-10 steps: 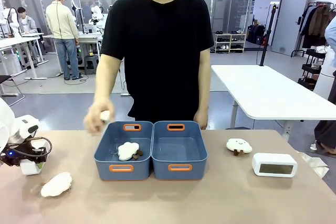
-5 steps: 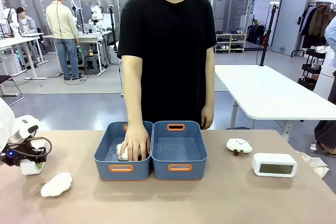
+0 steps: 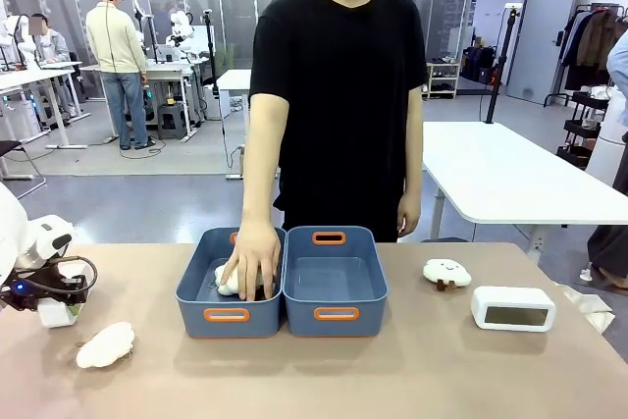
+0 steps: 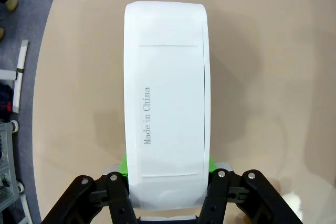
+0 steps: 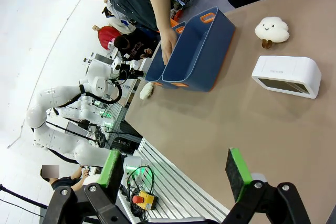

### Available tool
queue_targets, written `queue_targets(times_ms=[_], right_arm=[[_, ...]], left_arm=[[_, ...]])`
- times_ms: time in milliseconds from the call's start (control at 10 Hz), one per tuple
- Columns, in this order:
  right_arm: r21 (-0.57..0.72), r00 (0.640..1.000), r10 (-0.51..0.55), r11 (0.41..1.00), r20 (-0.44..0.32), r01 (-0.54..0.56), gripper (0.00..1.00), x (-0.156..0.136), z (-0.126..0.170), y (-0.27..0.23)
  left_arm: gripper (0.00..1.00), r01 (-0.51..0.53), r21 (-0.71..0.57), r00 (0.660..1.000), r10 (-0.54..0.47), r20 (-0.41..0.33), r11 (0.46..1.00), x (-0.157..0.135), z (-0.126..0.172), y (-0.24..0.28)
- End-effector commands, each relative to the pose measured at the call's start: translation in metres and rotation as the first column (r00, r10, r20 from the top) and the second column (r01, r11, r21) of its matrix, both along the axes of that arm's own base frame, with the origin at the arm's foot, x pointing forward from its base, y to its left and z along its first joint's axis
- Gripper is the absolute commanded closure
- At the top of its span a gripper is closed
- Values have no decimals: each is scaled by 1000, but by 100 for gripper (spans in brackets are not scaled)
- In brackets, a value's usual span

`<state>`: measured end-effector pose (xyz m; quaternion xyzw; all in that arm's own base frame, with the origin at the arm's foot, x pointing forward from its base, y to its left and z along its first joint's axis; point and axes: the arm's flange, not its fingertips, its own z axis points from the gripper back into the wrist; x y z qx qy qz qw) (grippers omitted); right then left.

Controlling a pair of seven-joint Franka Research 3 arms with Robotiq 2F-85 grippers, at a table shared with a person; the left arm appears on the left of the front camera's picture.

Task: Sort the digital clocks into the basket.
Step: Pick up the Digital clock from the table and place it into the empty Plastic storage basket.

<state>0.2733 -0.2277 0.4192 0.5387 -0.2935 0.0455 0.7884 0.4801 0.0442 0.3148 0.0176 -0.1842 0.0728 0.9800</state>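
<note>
My left gripper (image 4: 167, 176) is shut on a white digital clock (image 4: 165, 93), its green pads pressing both sides; the plain back marked "Made in China" faces the camera, just above the tabletop. In the front view this gripper (image 3: 57, 299) and its clock (image 3: 59, 316) sit at the table's far left. A second digital clock (image 3: 513, 307) (image 5: 286, 76) lies on the right, display toward me. Two blue baskets stand side by side in the middle: the left one (image 3: 192, 303) and the right one (image 3: 304, 317). My right gripper (image 5: 173, 174) hangs open above the table's near right.
A person's hand (image 3: 250, 264) rests in the left basket on a white cloud toy. Another cloud toy (image 3: 446, 273) sits right of the baskets, and a third (image 3: 105, 344) lies near my left gripper. The table's front strip is bare.
The person's hand went from the left basket's far corner down into it, covering the cloud toy. The person shifted right. Neither gripper nor either clock moved.
</note>
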Motion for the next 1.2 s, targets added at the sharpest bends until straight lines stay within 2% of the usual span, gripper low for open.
queue_targets(times_ms=[0,400,500,700,800,900,1000,1100], right_arm=[[4,1000,3,1000,17,-3,0,1,2,-1],[4,1000,3,1000,17,-3,0,1,2,-1],[4,1000,3,1000,17,-3,0,1,2,-1],[4,1000,3,1000,17,-3,0,1,2,-1],[4,1000,3,1000,17,-3,0,1,2,-1],[4,1000,3,1000,17,-3,0,1,2,-1],[4,1000,3,1000,17,-3,0,1,2,-1],[4,1000,3,1000,17,-3,0,1,2,-1]], left_arm=[[100,0,0,1000,0,1,1000,0,0,0],[100,0,0,1000,0,1,1000,0,0,0],[48,0,0,1000,0,0,1000,0,0,0],[48,35,34,999,-36,37,999,-14,36,4],[48,46,51,999,-47,2,998,-28,63,10],[48,133,29,991,-133,-1,991,-40,82,14],[48,192,-22,981,-191,44,981,-52,100,14],[48,226,-31,973,-224,57,974,-61,110,4]])
